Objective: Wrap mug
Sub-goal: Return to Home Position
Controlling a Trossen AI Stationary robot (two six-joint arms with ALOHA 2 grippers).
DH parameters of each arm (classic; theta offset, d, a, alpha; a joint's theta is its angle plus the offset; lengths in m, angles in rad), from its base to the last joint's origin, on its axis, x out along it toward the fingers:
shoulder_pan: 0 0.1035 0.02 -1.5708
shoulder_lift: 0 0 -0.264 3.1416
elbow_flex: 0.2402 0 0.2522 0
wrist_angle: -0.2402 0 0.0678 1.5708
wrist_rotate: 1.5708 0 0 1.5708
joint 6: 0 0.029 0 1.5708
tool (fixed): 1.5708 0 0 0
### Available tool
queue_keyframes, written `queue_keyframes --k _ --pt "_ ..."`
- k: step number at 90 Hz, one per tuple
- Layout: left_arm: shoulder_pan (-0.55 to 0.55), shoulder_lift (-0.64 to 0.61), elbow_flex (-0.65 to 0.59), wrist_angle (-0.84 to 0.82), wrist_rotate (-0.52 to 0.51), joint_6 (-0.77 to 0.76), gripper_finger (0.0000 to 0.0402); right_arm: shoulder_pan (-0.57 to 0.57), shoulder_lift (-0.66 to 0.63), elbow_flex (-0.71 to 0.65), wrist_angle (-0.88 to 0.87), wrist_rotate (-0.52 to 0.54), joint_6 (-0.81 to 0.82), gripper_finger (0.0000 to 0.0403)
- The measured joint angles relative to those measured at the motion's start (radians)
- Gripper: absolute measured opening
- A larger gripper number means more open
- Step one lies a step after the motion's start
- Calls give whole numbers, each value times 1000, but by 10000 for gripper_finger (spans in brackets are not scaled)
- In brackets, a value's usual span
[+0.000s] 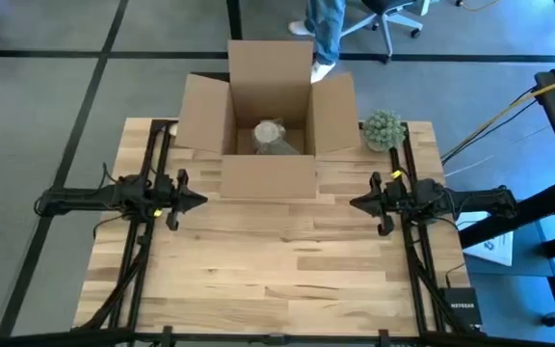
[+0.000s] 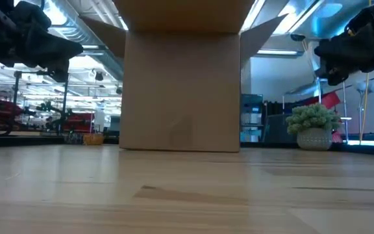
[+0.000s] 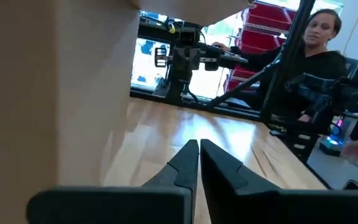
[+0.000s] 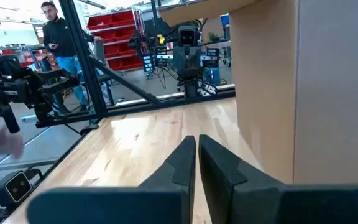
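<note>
Two claws hang over the tabletop [image 1: 277, 270], one on each side, and both hold nothing. The left claw [image 1: 202, 200] is above the left part of the tabletop, about halfway between the near edge and the far edge. It points at the middle. Its two dark fingers [image 3: 185, 164] are closed up tight, with just a thin crack between them. The right claw [image 1: 354, 203] is above the right part, straight across from the left one, and it points back at it. Its fingers [image 4: 182, 163] are closed up tight too. Neither claw touches anything.

Between the two claws, and a bit farther back, sits a big brown box [image 1: 268, 178]. It stands at the middle of the far edge with its flaps [image 1: 200, 111] open. The wrapped mug [image 1: 273, 137] sits inside the box, down at the bottom, and looks pale and lumpy. A small green plant [image 1: 383, 129] in a light pot [image 2: 315, 138] stands near the far right corner, just beside the right flap. Past the far edge, a person's legs [image 1: 326, 34] in blue trousers show.
</note>
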Motion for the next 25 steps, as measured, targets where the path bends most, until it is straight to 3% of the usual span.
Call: queue_keyframes --k 25 --pt "0 0 0 0 -2 -21 0 0 0 0 0 0 1 5"
